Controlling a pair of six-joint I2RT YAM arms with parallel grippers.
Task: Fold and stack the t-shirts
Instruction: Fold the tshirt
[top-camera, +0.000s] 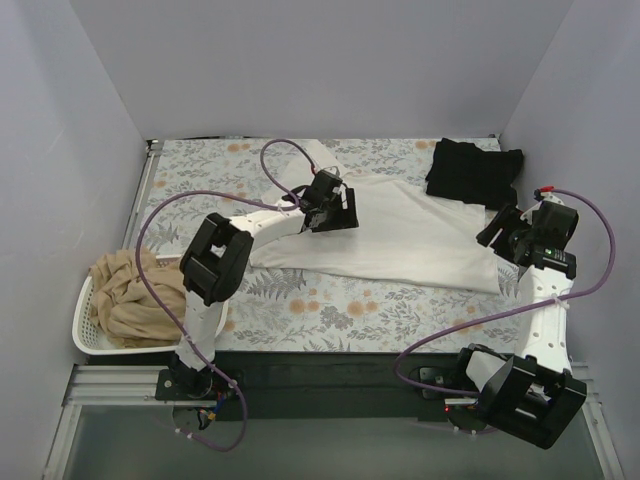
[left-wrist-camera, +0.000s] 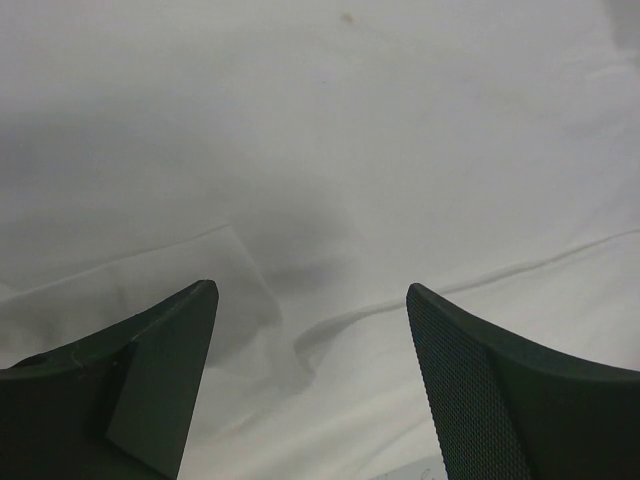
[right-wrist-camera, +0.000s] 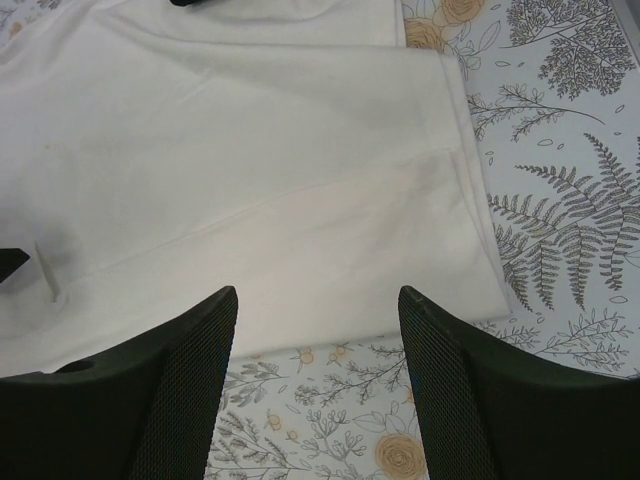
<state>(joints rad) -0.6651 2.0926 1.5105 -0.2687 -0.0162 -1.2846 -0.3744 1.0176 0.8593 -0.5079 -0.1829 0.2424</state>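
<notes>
Jaws of left gripper (left-wrist-camera: 312, 290) spread wide, white t-shirt (left-wrist-camera: 330, 150) directly below and ahead of them. right gripper (right-wrist-camera: 318, 292) jaws also apart, shirt's edge just ahead. black t-shirt (top-camera: 472, 172) lies farther beyond them.

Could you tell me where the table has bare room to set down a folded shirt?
Bare floral table runs along the near edge in front of the white t-shirt, and at far left beyond the basket. The right side is crowded: black t-shirt, the white shirt's hem and right gripper.

Bright, even light; a soft shadow dims the white t-shirt (left-wrist-camera: 320, 150).
</notes>
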